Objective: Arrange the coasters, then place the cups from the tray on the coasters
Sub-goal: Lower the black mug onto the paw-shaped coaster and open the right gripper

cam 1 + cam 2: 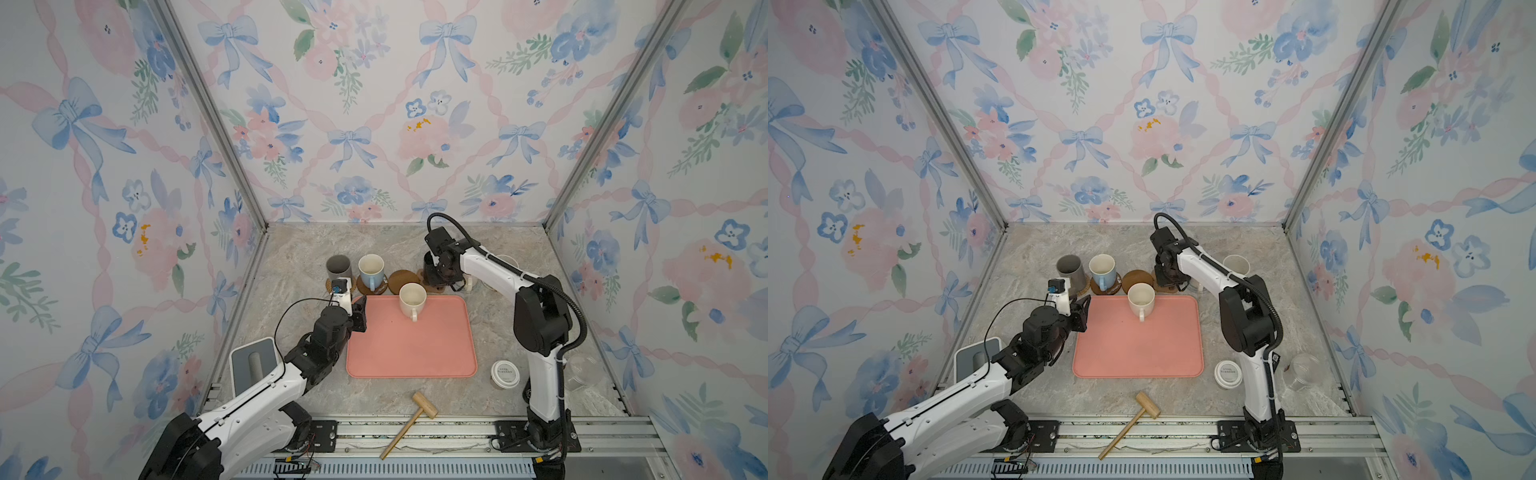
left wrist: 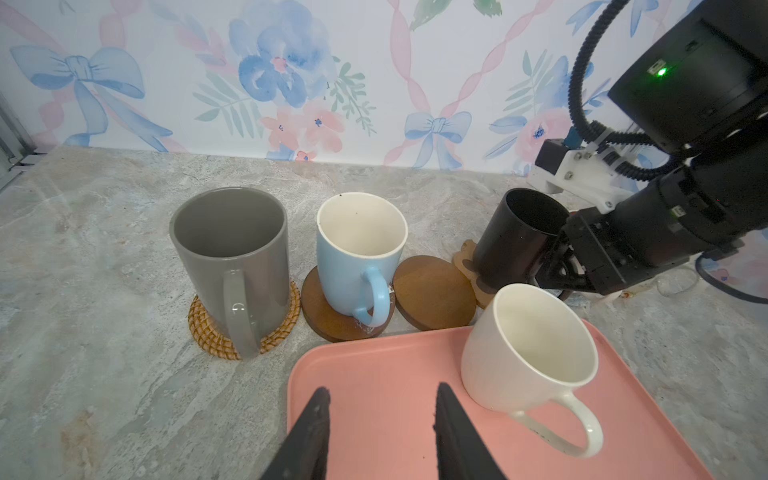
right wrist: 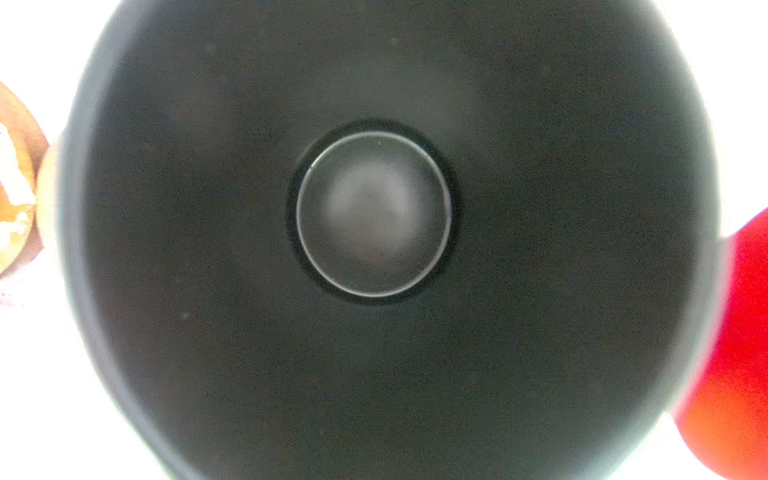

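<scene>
Two mugs stand free on coasters in the row between the marbled counter's (image 1: 299,257) back edge and the far edge of the flat pink rounded-rectangle tray (image 1: 411,353). Leftmost, the tall grey handled mug (image 2: 230,249) stands upright on the tan woven rattan round coaster (image 2: 203,328). Near it the left gripper (image 2: 382,415) hovers over the tray's far left corner, its black fingers (image 2: 320,432) spread apart with nothing between them. Next in the row, the white mug with a light-blue outside (image 2: 353,257) sits on a brown wooden round coaster (image 2: 320,311), handle toward the tray. Just beside it a second brown wooden round coaster (image 2: 434,291) lies bare.

At the middle of the tray's far edge the cream handled mug (image 1: 412,300) stands upright, handle toward the near edge. A wooden mallet (image 1: 415,419) lies at the counter's front edge.

Further right in the row, the black mug (image 2: 515,237) is over the brown paw-shaped coaster (image 2: 467,255); whether its base rests there cannot be told. The right gripper (image 2: 552,270) is clenched on this mug's right side, with the contact itself hidden. Beyond the right arm, a pale mug (image 1: 1236,264) stands toward the counter's back right corner. A small white-lidded paper cup (image 1: 505,374) stands near the tray's near right corner.
</scene>
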Controlling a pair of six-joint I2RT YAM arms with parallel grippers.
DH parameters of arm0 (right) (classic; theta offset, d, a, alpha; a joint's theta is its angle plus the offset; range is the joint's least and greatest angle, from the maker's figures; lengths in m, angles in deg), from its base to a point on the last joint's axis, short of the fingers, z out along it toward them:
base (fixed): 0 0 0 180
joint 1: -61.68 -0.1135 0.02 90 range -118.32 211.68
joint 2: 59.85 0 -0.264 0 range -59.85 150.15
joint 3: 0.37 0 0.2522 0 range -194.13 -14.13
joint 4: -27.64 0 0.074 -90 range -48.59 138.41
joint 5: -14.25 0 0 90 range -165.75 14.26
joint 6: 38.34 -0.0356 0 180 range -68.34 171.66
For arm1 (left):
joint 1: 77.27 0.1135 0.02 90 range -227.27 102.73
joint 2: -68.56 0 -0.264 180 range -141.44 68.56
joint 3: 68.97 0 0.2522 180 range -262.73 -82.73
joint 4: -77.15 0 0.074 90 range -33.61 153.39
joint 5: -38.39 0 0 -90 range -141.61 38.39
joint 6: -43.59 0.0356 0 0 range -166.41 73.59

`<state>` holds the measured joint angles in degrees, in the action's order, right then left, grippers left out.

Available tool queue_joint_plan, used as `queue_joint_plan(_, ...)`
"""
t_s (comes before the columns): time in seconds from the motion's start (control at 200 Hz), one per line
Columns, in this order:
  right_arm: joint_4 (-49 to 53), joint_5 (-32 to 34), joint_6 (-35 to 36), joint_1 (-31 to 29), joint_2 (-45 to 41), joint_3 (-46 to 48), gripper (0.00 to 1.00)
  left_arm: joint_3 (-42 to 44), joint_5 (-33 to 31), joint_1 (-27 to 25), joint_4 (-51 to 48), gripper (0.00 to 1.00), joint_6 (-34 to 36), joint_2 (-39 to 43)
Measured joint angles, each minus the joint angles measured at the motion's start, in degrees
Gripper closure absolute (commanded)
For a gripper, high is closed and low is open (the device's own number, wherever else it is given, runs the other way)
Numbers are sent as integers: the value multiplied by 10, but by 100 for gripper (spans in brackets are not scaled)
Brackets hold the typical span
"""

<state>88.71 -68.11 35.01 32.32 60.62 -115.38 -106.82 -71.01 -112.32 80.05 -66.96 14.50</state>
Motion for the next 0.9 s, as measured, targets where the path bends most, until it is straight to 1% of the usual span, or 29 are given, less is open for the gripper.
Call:
queue_joint_plan(0.455,-13,-17,0,8,0,14,100,0,0,0,0,62,0,0)
queue_joint_plan(0.9,-18,-19,-1,8,0,23,100,0,0,0,0,62,0,0)
